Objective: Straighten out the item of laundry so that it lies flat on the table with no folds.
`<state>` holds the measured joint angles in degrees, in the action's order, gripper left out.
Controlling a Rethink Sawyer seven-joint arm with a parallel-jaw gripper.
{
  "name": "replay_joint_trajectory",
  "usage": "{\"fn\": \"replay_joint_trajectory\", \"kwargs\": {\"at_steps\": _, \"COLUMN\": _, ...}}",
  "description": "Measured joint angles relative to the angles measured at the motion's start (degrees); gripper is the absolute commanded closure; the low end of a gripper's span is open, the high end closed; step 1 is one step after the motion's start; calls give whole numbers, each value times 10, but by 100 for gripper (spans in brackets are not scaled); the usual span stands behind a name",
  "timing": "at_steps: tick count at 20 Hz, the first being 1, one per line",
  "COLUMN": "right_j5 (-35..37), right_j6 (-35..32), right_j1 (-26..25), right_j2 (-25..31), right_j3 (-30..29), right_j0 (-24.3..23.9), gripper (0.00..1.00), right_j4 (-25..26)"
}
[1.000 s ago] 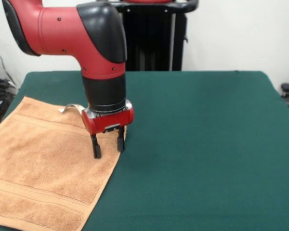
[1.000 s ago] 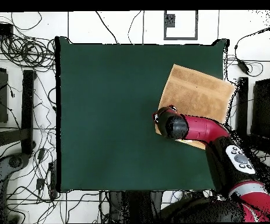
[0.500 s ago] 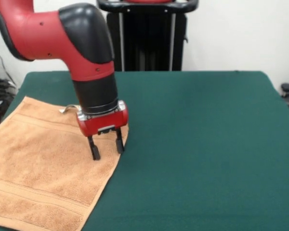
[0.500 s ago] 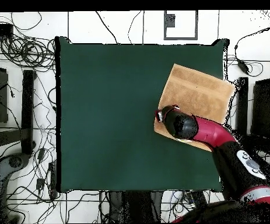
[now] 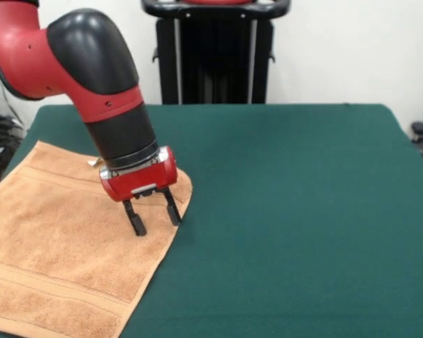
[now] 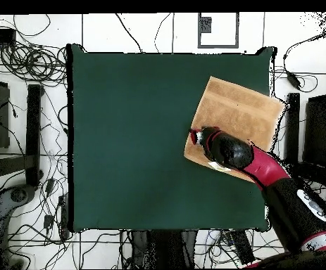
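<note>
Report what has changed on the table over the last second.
The arm has swung toward the picture's left in the front view and now tilts, carrying the open gripper slightly left above the towel, near its edge. Nothing was gripped or released. The towel stays spread flat in the same spot on the table.

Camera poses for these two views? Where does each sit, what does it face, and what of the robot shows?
Front view: sits across the table, facing the pedestal; shows the red-and-black arm and the open gripper angled down over the towel, near its right edge.
Overhead view: above the table, looking straight down; shows the arm entering from the lower right, hiding the gripper's fingers, over the towel.
Shared: the same arm, towel and green table, turned half round between the views.
</note>
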<state>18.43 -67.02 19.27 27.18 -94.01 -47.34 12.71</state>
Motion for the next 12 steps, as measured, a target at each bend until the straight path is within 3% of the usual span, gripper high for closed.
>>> {"fn": "replay_joint_trajectory", "kwargs": {"at_steps": 12, "right_j5": -48, "right_j6": 0, "right_j1": -5, "right_j2": 0, "right_j3": 0, "right_j0": 26, "gripper": 0, "right_j4": -4}}
